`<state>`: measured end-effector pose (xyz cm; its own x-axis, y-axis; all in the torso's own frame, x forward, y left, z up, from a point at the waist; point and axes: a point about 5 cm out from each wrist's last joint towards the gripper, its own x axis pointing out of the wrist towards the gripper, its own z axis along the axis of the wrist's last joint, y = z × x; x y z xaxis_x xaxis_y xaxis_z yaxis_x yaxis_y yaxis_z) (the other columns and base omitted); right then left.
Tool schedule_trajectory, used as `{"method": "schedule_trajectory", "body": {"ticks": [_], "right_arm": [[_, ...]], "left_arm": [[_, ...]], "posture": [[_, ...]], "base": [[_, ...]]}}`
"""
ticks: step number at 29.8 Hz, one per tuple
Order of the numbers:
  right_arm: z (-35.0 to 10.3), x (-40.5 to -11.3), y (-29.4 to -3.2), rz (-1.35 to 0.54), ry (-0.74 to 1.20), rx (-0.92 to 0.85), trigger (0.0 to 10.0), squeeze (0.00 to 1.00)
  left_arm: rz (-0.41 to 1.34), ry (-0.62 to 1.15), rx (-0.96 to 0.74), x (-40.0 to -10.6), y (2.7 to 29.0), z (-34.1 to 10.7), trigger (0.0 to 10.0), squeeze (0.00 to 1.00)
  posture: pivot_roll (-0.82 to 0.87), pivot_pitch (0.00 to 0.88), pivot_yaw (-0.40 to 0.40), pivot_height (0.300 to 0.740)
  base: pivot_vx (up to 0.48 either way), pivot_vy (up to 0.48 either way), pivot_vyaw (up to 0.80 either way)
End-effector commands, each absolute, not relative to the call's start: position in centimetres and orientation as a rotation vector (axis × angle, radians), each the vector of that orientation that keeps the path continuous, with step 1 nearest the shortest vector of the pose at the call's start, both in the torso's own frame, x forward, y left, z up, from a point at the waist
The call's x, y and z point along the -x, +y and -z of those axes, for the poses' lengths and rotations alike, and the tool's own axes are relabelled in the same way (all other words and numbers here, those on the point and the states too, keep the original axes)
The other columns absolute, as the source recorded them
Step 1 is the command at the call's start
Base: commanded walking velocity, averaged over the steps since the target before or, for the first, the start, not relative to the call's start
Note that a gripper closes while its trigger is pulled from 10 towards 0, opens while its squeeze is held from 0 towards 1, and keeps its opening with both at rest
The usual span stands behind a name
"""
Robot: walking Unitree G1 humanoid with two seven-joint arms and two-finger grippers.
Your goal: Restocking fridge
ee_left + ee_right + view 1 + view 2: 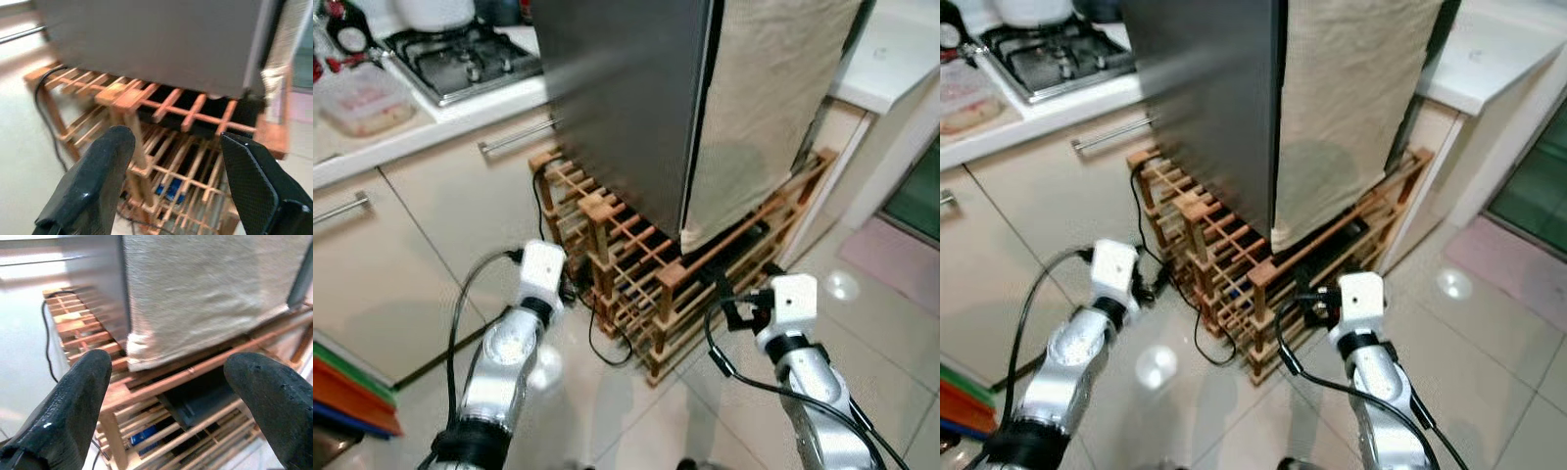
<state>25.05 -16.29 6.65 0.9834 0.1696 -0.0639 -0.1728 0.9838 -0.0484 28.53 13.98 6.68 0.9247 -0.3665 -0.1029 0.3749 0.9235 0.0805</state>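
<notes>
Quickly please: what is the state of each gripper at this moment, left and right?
Left gripper: open, holding nothing, facing the wooden rack under the fridge.
Right gripper: open, holding nothing, facing the same rack.

Gas hob [460,61], upper left, set into a white countertop [431,122]. Lidded plastic container [364,100] placed beside it. Cabinet drawers with bar handles [514,137] seen below. What appear to be coloured boards [347,392], stacked at lower left. Black cable [597,343] trailed across tiled floor [656,421].
</notes>
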Motion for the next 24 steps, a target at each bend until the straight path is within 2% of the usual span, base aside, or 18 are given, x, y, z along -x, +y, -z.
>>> {"method": "schedule_trajectory", "body": {"ticks": [1,12,18,24], "right_arm": [[-6.9,-25.3,-16.3,-0.172,0.049,0.055,10.0,0.00],[-7.3,-25.5,-16.3,-0.131,0.029,0.034,10.0,0.00],[-6.6,-25.0,-16.9,-0.115,0.055,0.032,10.0,0.00],[-6.8,-25.9,-17.2,-0.120,0.056,0.038,10.0,0.00]], "left_arm": [[0.370,0.049,-0.075,-29.0,14.3,-7.7,10.0,0.00],[0.293,-0.012,0.022,-31.0,13.1,-10.0,10.0,0.00],[0.264,0.018,0.028,-30.8,13.4,-9.3,10.0,0.00],[0.271,-0.001,0.030,-31.5,12.2,-10.1,10.0,0.00]], "posture": [[-0.04,0.018,0.021,0.740],[-0.06,0.018,0.018,0.740],[-0.06,0.025,0.017,0.740],[-0.06,0.022,0.018,0.740]], "base": [[0.000,0.000,0.00],[0.000,0.000,0.00],[0.000,0.000,0.00],[0.000,0.000,0.00]]}}
